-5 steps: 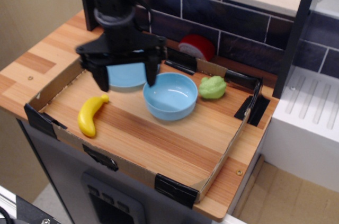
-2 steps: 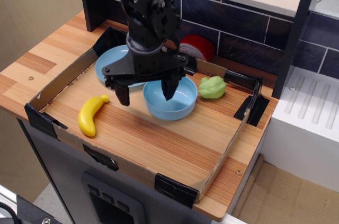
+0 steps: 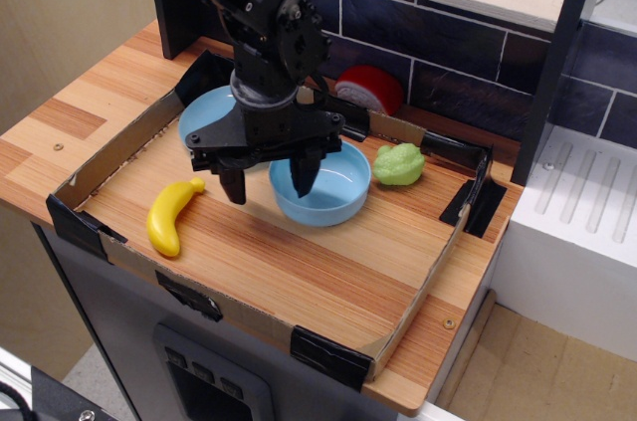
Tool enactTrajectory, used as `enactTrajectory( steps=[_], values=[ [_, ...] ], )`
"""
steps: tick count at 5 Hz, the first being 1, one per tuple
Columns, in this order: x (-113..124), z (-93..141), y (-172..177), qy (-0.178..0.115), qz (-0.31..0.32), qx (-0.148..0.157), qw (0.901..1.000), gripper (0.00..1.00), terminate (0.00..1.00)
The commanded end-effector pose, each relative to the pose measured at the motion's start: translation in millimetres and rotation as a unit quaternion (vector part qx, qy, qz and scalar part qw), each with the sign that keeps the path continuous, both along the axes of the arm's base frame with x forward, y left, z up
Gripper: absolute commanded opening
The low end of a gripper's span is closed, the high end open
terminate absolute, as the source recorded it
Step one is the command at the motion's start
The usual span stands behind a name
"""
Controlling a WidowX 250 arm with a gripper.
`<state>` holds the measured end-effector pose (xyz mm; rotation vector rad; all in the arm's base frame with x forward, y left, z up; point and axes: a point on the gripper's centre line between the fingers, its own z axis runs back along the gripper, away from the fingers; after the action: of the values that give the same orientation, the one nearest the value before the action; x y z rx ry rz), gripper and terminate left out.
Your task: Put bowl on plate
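Note:
The light blue bowl (image 3: 333,192) sits in the middle of the cardboard-walled tray. The flat light blue plate (image 3: 204,114) lies behind and left of it, partly hidden by my arm. My black gripper (image 3: 269,182) is open and hangs over the bowl's left rim. One finger (image 3: 304,175) is inside the bowl and the other finger (image 3: 233,185) is outside it, to the left. The fingers straddle the rim without closing on it.
A yellow banana (image 3: 173,215) lies at the tray's left front. A green lettuce-like toy (image 3: 399,163) sits right of the bowl. A red object (image 3: 372,89) leans on the tiled back wall. Cardboard walls (image 3: 428,277) ring the tray. A white rack (image 3: 582,197) stands to the right.
My gripper swung from over the plate rightward and down to the bowl's left rim, uncovering most of the plate. In the last step it shifted slightly left and lower. The bowl has not moved.

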<state>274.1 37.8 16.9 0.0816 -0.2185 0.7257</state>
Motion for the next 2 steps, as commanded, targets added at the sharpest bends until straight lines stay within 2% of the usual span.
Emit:
enactTrajectory(
  steps=[1,2],
  values=[
    [11.7,7.3,6.4,-0.005,-0.005,-0.019,0.9998,0.0,0.0],
    [12.3,9.2,10.4,-0.004,0.001,-0.028,0.9996,0.0,0.0]
  ],
)
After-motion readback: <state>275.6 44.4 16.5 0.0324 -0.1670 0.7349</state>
